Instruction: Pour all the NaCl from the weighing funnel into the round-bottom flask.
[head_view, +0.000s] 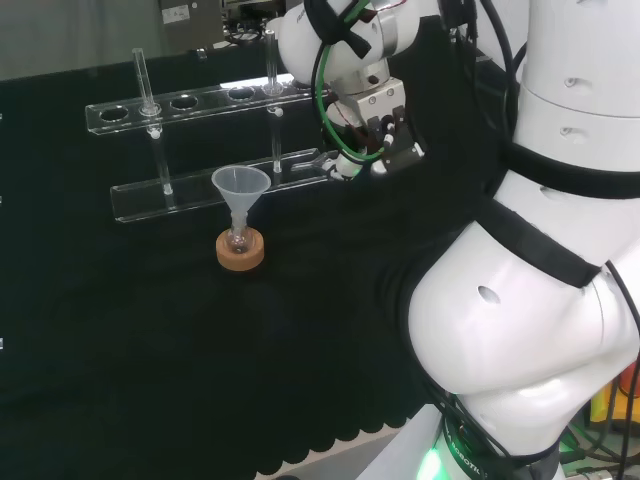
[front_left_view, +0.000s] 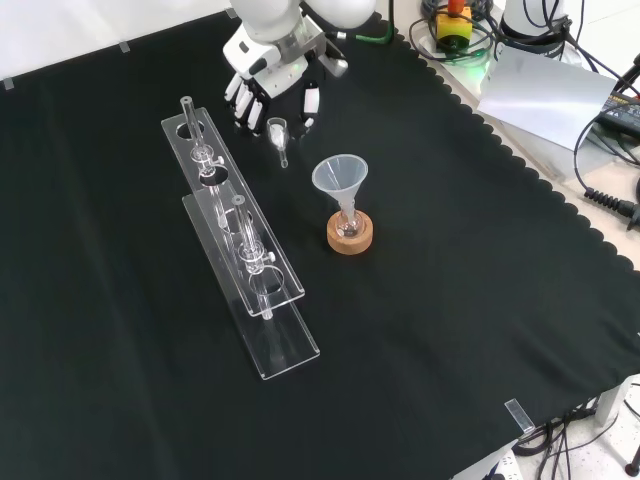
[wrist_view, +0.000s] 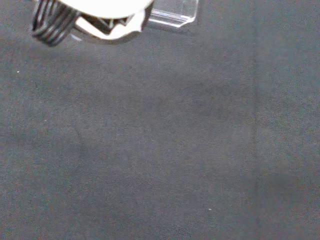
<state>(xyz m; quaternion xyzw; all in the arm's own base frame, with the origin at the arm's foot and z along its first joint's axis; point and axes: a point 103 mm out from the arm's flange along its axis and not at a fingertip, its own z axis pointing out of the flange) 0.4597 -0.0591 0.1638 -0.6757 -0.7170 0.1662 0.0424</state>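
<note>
In the front view the hand (front_left_view: 272, 85) hangs near the top edge of the black cloth (front_left_view: 450, 300), its fingers (front_left_view: 243, 107) pointing down and spread apart, the thumb (front_left_view: 311, 103) set off to the right of them. They look relaxed rather than curled. The weighing funnel (front_left_view: 278, 134), a small clear scoop with a thin stem, sits at the fingertips, between fingers and thumb; I cannot tell whether any of them touch it.

Below and to the right of the hand in that view, a short way off, the round-bottom flask (front_left_view: 349, 228) rests on its cork ring (front_left_view: 350, 238), with a clear plastic funnel (front_left_view: 340, 177) standing upright in its neck. To the left of the fingers the clear acrylic test-tube rack (front_left_view: 245, 265) begins and runs away from the hand toward the bottom of the view, holding a few glass tubes.

In the head view the hand (head_view: 385, 140) sits at the rack's (head_view: 200, 190) right end, with the flask (head_view: 238, 240) and cork ring (head_view: 241, 252) to its left and nearer the camera.
</note>
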